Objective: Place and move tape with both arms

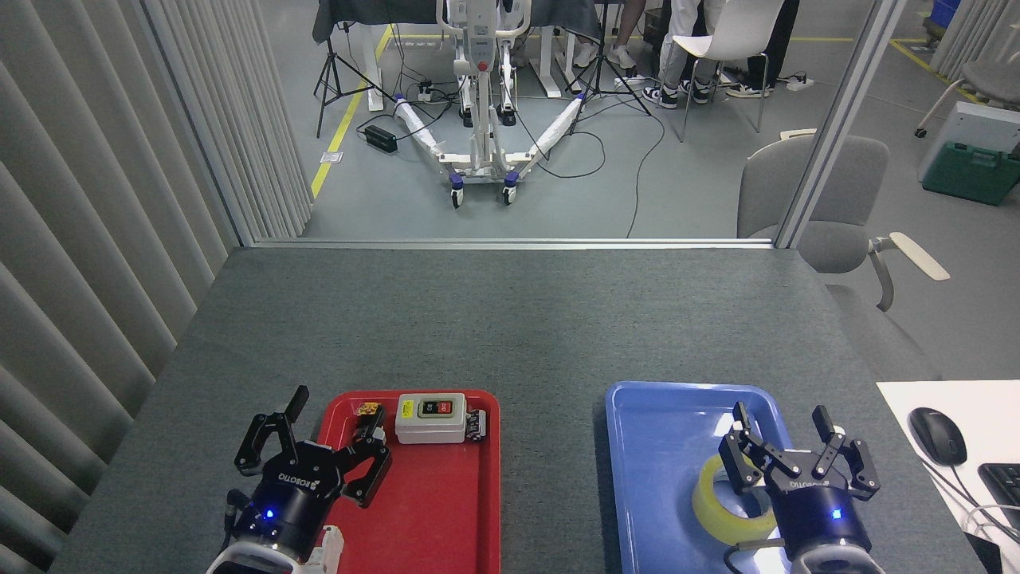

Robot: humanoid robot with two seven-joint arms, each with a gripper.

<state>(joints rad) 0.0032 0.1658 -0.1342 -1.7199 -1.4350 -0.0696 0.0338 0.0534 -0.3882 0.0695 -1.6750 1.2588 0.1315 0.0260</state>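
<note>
While the grey table (510, 319) carries a red tray (434, 510) and a blue tray (661, 422), the tape (721, 510) lies flat in the blue one; left pincer (331, 434) and right pincer (785, 430) both gape wide, holding nothing.

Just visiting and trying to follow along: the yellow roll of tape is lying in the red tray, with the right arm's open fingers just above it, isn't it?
Not quite. The head view shows the tape lying in the blue tray, not the red tray, which holds a switch box. The rest holds: the right gripper hovers by it with fingers spread open.
</note>
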